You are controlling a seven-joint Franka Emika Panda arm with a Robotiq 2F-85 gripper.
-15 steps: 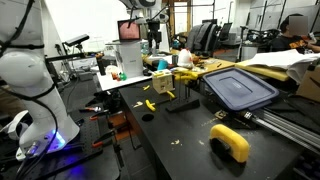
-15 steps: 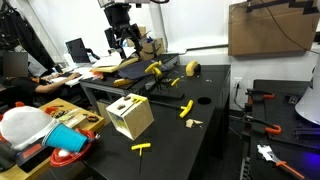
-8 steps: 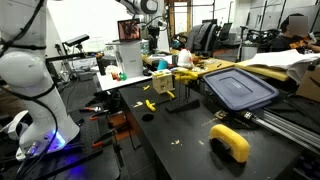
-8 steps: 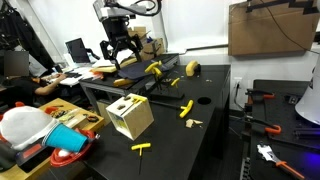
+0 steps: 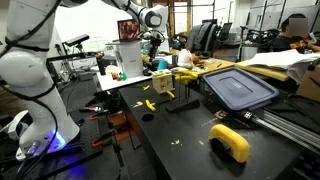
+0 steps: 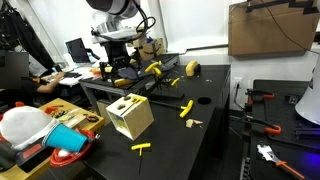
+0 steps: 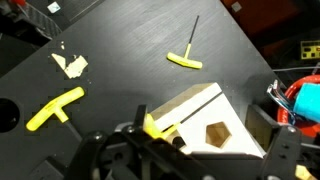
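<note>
open tool over the box

in an exterior view the tool hangs high above the far end of the black worktop, with the box below it. in an exterior view the tool is spread wide and empty, well clear of the box; a t-key lies near the box. in the wrist view the box sits between the spread fingers, the t-key beyond it.

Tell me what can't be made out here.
Wrist view: gripper dark and blurred, partly cut off by the bottom edge.
Wrist view: cream wooden box with pentagonal hole, lower part behind the gripper.
Wrist view: red and blue object, cut by the right edge.
</note>
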